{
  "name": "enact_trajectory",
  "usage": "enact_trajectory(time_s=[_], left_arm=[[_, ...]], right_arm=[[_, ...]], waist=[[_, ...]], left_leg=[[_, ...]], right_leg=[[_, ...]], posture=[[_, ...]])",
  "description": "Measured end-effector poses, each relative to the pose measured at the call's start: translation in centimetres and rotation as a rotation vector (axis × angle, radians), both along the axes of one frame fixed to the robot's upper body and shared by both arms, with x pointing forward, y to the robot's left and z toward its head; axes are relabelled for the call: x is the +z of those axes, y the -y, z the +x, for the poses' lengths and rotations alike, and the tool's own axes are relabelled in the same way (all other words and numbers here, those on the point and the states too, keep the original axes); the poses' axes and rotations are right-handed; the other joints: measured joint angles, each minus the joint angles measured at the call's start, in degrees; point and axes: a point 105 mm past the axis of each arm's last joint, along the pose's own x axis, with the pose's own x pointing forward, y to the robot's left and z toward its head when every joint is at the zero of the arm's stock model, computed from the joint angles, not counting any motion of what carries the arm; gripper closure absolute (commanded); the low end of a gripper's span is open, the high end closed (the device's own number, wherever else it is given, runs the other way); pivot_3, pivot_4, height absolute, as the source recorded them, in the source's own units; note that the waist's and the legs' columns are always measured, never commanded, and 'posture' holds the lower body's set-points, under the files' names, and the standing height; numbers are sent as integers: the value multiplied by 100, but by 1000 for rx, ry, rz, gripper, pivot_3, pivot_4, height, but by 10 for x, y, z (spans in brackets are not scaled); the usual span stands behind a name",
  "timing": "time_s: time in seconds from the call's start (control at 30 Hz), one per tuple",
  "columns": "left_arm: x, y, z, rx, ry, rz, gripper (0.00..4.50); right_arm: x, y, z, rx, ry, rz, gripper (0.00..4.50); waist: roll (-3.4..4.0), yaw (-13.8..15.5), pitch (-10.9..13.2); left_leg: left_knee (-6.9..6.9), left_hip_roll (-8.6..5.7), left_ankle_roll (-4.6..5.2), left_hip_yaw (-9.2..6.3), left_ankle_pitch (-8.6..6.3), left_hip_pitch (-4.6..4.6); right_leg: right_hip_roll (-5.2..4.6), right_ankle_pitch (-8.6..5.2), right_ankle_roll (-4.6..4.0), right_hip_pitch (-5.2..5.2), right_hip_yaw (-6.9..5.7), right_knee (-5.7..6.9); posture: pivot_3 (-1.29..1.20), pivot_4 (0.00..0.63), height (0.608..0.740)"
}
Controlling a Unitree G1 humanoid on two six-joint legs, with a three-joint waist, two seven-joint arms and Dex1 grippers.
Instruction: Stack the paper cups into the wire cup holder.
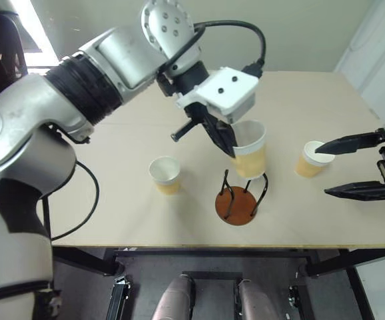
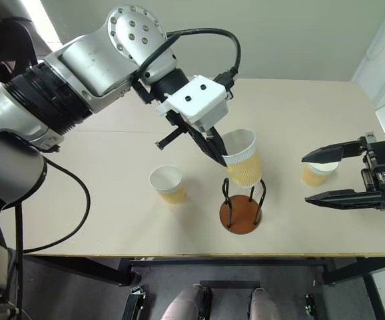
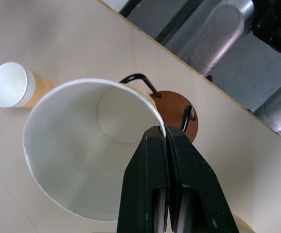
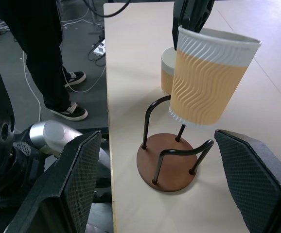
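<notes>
- Left eye view: a light surface [image 1: 112, 200] is seen with three paper cups on or above it.
- One cup, the held cup [image 1: 249, 150], is pinched at its rim by the fingers of the left gripper [image 1: 226, 143]. It is held tilted, just above the wire cup holder [image 1: 237, 200], and its bottom is between the tops of the two black wire loops.
- The holder is stood near the front edge of the surface, on its round brown base.
- A second cup, the left cup [image 1: 165, 175], is stood upright on the surface, to the left of the holder and apart from it.
- A third cup, the right cup [image 1: 312, 159], is stood to the right of the holder. The fingers of the right gripper [image 1: 352, 167] are spread wide beside it, and nothing is held by them.
- Left wrist view: the two black fingers [image 3: 150, 184] are seen pressed together on the white rim of the held cup [image 3: 77, 155]. The brown base of the holder [image 3: 177, 116] is seen just behind the cup.
- Right wrist view: the held cup [image 4: 208, 80] is seen tilted over the holder [image 4: 167, 162], not yet down on the base. The wide fingers [image 4: 75, 179] are seen at both sides. A person's dark legs and shoes [image 4: 72, 111] are seen on the floor [image 4: 87, 63] beside the surface.
</notes>
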Motion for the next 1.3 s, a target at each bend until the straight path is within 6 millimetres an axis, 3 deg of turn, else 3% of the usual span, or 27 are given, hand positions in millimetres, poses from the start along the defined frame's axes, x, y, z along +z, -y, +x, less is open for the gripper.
enact_trajectory(time_s=[1.3], left_arm=[[-22, 8, 1, -100, 79, 119, 4449]], right_arm=[[1, 8, -6, -23, -47, -17, 720]], waist=[[-1, 15, 1]], left_leg=[[1, -2, 2, 1, -7, -3]], right_leg=[[3, -4, 5, 1, -4, -3]], posture=[[0, 150, 740]])
